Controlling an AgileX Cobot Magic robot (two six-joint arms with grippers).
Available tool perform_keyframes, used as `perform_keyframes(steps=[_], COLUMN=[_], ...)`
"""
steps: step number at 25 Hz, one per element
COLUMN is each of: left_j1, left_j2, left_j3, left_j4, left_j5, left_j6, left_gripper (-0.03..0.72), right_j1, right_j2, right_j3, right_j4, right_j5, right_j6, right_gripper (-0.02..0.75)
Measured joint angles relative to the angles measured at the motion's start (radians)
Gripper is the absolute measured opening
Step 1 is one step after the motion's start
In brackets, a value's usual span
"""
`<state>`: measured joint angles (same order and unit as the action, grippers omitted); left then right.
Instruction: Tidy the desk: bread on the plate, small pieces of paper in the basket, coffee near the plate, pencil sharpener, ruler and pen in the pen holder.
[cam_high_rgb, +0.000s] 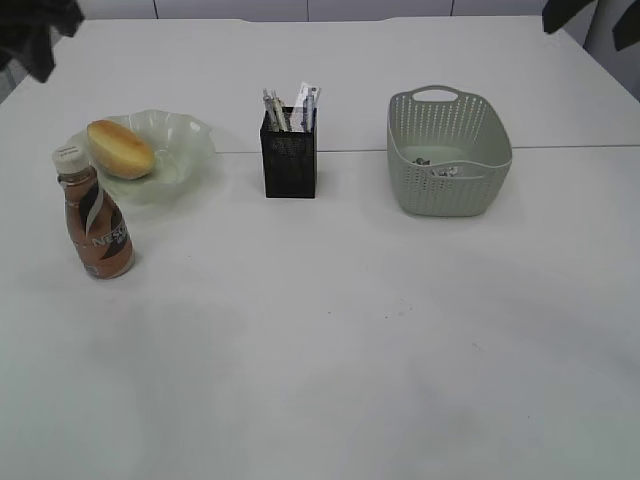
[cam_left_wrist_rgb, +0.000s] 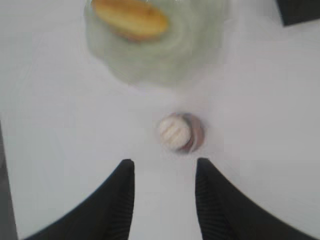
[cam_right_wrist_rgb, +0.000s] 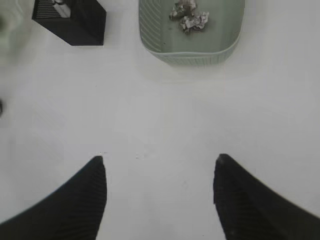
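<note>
Two crumpled small pieces of paper (cam_right_wrist_rgb: 189, 16) lie in the basket (cam_high_rgb: 447, 190) at far right, the bread (cam_high_rgb: 120, 148) sits on the plate (cam_high_rgb: 190, 140) at far left, and the coffee (cam_high_rgb: 95, 215) stands just near it; the pen holder (cam_high_rgb: 289, 158) is stocked. I judge tidying finished, leaving only retreat. My left end effector (cam_left_wrist_rgb: 164, 200) and right end effector (cam_right_wrist_rgb: 160, 195) hang over the counter (cam_high_rgb: 350, 350), jaws apart, holding nothing.
</note>
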<state>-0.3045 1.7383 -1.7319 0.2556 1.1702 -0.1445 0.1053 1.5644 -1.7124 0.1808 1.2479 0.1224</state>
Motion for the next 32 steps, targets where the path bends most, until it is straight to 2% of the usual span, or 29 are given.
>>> perform_keyframes(steps=[3, 8, 11, 15, 20, 25, 32], left_j1=[0.007, 0.007, 0.007, 0.007, 0.007, 0.007, 0.007], left_j2=[-0.037, -0.124, -0.179, -0.272, -0.435, -0.681, -1.082], left_j3=[0.0, 0.0, 0.0, 0.0, 0.037, 0.244, 0.693], left_j4=[-0.021, -0.249, -0.333, -0.346, -0.34, -0.331, -0.349], left_j5=[0.063, 0.076, 0.079, 0.084, 0.086, 0.071, -0.021], left_j6=[0.004, 0.078, 0.104, 0.117, 0.119, 0.132, 0.233], left_gripper=[0.302, 0.297, 0.296, 0.278, 0.272, 0.272, 0.272], right_j1=[0.0, 0.0, 0.0, 0.0, 0.0, 0.0, 0.0], right_j2=[-0.035, -0.093, -0.15, -0.26, -0.444, -0.671, -0.989], right_j3=[0.0, 0.002, 0.021, 0.087, 0.258, 0.426, 0.616], right_j4=[0.041, 0.096, 0.083, -0.004, -0.07, -0.091, -0.097], right_j5=[0.002, 0.002, 0.004, 0.009, 0.009, 0.009, 0.0], right_j6=[0.0, -0.082, -0.122, -0.128, -0.131, -0.155, -0.195], right_gripper=[0.505, 0.501, 0.501, 0.5, 0.499, 0.499, 0.499])
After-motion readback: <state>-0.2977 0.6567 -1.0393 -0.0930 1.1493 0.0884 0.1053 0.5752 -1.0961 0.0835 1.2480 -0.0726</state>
